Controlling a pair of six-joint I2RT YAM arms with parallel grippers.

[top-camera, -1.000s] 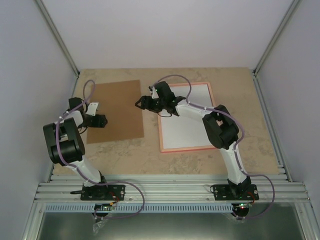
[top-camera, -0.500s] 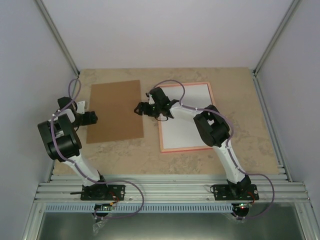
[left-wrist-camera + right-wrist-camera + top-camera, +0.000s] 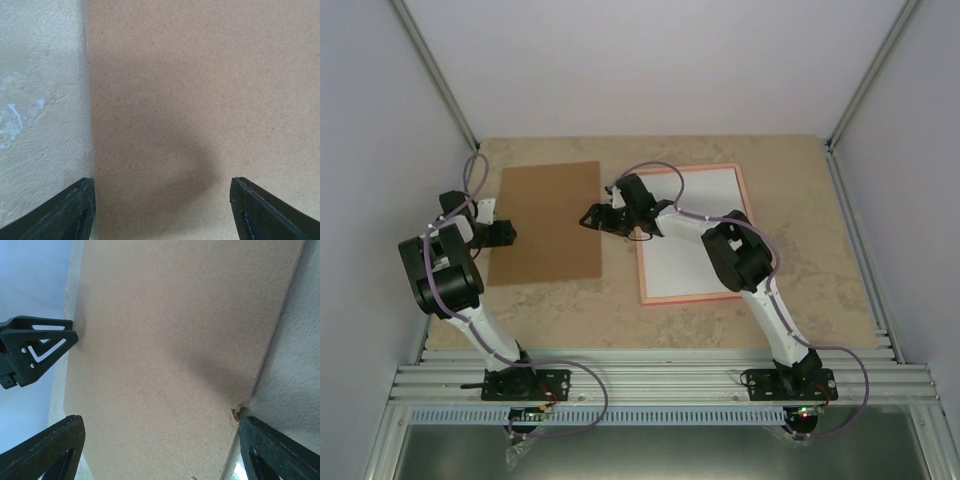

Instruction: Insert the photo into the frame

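The pink frame (image 3: 685, 298) lies flat at the right of the table. The photo (image 3: 705, 240) lies inside it, plain white back up. My right gripper (image 3: 587, 216) is open and reaches left of the frame, low over the right edge of the brown backing board (image 3: 545, 220). In the right wrist view the open gripper (image 3: 160, 450) straddles that edge of the board (image 3: 165, 340). My left gripper (image 3: 507, 234) is open at the board's left edge. In the left wrist view the open gripper (image 3: 162, 210) straddles that edge of the board (image 3: 200, 100).
The board edge has a small chipped notch (image 3: 235, 413) beside my right finger. My left gripper also shows in the right wrist view (image 3: 35, 350) across the board. Grey walls enclose the table on three sides, with an aluminium rail (image 3: 660, 380) in front.
My right gripper has come down over the board's right edge. The left arm has pulled back left. The board has slid slightly left.
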